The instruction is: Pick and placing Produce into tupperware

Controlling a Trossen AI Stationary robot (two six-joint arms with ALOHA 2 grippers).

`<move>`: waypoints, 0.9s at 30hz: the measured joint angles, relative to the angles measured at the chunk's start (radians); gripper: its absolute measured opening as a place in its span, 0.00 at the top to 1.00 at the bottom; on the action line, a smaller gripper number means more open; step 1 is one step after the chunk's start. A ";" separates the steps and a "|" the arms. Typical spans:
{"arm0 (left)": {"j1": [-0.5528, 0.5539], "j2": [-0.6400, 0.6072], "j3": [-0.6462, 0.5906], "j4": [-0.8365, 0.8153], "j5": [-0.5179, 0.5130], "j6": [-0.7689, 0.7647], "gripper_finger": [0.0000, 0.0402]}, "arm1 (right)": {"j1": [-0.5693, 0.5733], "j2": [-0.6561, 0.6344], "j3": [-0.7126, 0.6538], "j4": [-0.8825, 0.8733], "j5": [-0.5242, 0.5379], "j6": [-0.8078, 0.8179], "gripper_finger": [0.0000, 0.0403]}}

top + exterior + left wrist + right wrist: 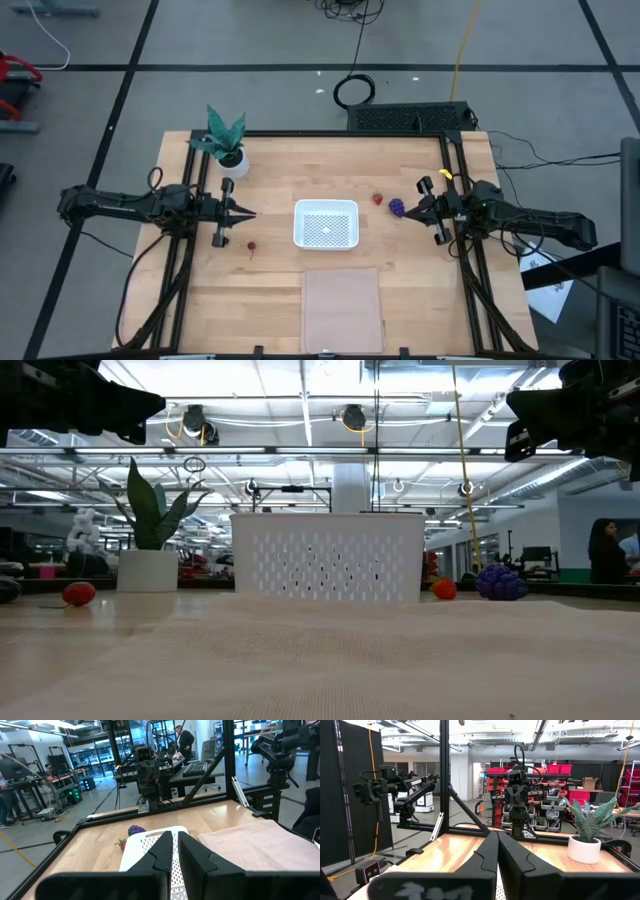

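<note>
L gripper sits at the counter's left, jaws pressed together w/ nothing between, pointing at the white tupperware in the middle. R gripper at right, jaws also closed, empty, tip just beside the purple cluster. Red strawberry pc lies left of the cluster; another red pc near-left of the tupperware.

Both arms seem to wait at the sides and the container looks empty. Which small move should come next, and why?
Probably the right gripper should open its closed fingers and reach for the purple grape cluster, the piece nearest to it. The white container holds no fruit, and the left gripper is also shut and holds nothing.
</note>
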 joint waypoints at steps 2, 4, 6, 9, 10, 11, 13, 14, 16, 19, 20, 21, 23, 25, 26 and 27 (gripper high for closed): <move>0.000 0.000 0.000 0.000 0.000 0.000 0.92 | 0.000 0.000 0.000 0.000 0.000 0.000 1.00; 0.000 0.000 0.000 0.000 0.000 0.000 0.92 | 0.000 0.000 0.000 0.000 0.000 0.000 1.00; 0.000 0.000 0.000 0.000 0.000 0.000 0.92 | 0.000 0.000 0.000 0.000 0.000 0.000 1.00; 0.000 0.000 0.000 0.000 0.000 0.000 0.92 | 0.000 0.000 0.000 0.000 0.000 0.000 1.00; 0.000 0.000 0.000 0.000 0.000 0.000 0.92 | 0.000 0.000 0.000 0.000 0.000 0.000 1.00; 0.000 0.000 0.000 0.000 0.000 0.000 0.92 | 0.000 0.000 0.000 0.000 0.000 0.000 1.00; 0.000 0.000 0.000 0.000 0.000 0.000 0.92 | 0.000 0.000 0.000 0.000 0.000 0.000 1.00; 0.000 0.000 0.000 0.000 0.000 0.000 0.92 | 0.000 0.000 0.000 0.000 0.000 0.000 1.00; 0.000 0.000 0.000 0.000 0.000 0.000 0.92 | 0.000 0.000 0.000 0.000 0.000 0.000 1.00; 0.000 0.000 0.000 0.000 0.000 0.000 0.92 | 0.000 0.000 0.000 -0.001 0.000 -0.013 1.00; 0.000 0.000 0.000 0.000 0.000 0.000 0.92 | 0.000 0.000 0.000 -0.004 0.000 -0.030 1.00; 0.000 0.000 0.000 0.000 0.000 0.000 0.92 | 0.000 0.000 0.000 -0.005 0.000 -0.046 1.00; 0.000 0.000 0.000 0.000 0.000 0.000 0.92 | 0.000 0.000 0.000 -0.005 0.000 -0.057 1.00; 0.000 0.000 0.000 0.000 0.000 0.000 0.92 | 0.000 0.000 0.000 -0.005 0.000 -0.051 1.00; 0.000 0.000 0.000 0.000 0.000 0.000 0.92 | 0.000 0.000 0.000 -0.005 0.000 -0.046 1.00; 0.000 0.000 0.000 0.000 0.000 0.000 0.92 | 0.000 0.000 0.000 -0.004 0.000 -0.043 1.00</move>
